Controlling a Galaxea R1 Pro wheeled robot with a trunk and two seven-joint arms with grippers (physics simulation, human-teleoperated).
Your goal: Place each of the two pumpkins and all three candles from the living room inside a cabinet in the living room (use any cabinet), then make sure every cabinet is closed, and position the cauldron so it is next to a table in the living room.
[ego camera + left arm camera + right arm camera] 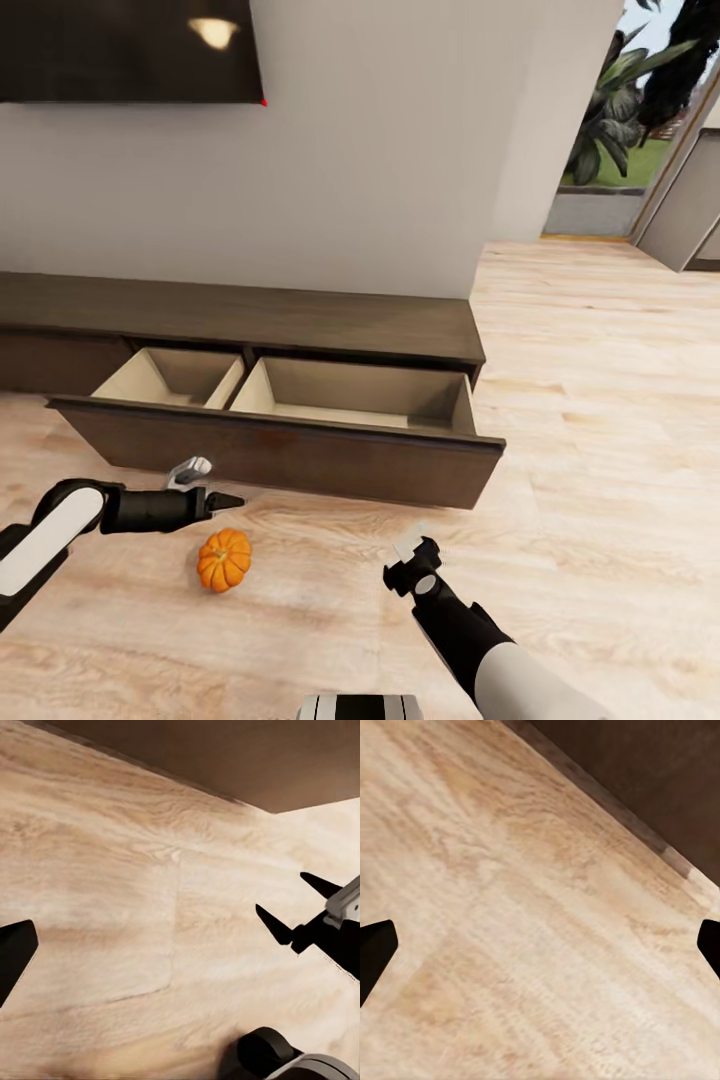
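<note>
- While the long, low dark-brown wooden cabinet (300, 330) stands with its wide drawer pulled out, tan interior bare, the small orange ribbed pumpkin (224, 559) sits on the pale plank floor (600, 480) in front of it.
- Left gripper (222, 500) — at the pumpkin's eleven o'clock, just above it — holds nothing; how far it gapes I cannot tell.
- Right gripper (412, 553), at its three o'clock, is spread wide and empty.
- Risk: a round pumpkin could roll off under a glancing finger — or the dark drawer front (280, 450) could catch an elbow.
</note>
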